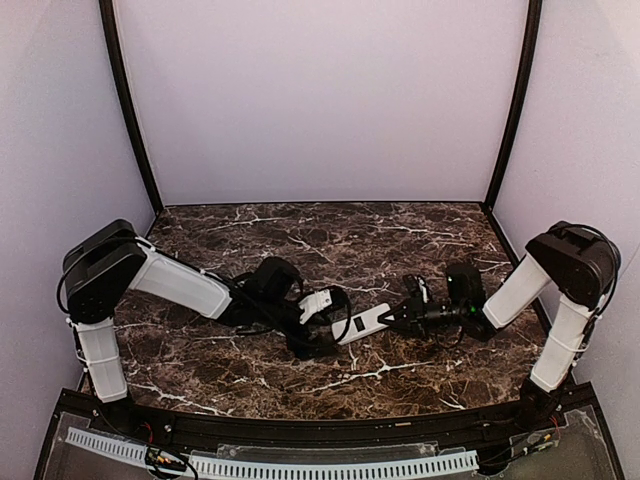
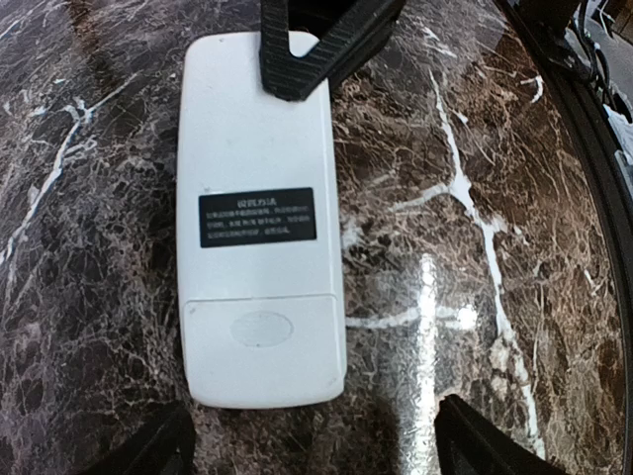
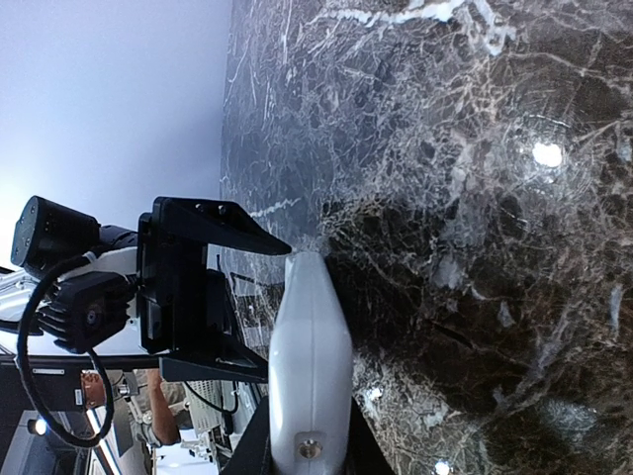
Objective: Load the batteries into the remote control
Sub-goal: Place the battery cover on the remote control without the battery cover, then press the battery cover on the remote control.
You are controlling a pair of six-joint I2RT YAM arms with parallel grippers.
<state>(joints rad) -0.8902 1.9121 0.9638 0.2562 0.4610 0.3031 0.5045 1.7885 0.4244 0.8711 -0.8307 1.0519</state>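
Note:
The remote control (image 1: 365, 322) is held white back up just above the marble table (image 1: 300, 235), between the two grippers. In the left wrist view the remote (image 2: 259, 198) shows a black label, and its battery cover (image 2: 263, 336) sits closed at the end nearest me. My right gripper (image 1: 397, 317) is shut on the remote's far end; its dark fingers (image 2: 316, 45) clamp that end. In the right wrist view the remote (image 3: 310, 356) shows edge-on between my fingers. My left gripper (image 2: 316, 450) is open, hovering over the cover end, touching nothing. The batteries are out of view.
The left gripper's black body (image 3: 188, 287) stands close beyond the remote in the right wrist view. A black frame rail (image 1: 300, 432) runs along the table's near edge. Pale walls close in the back and both sides.

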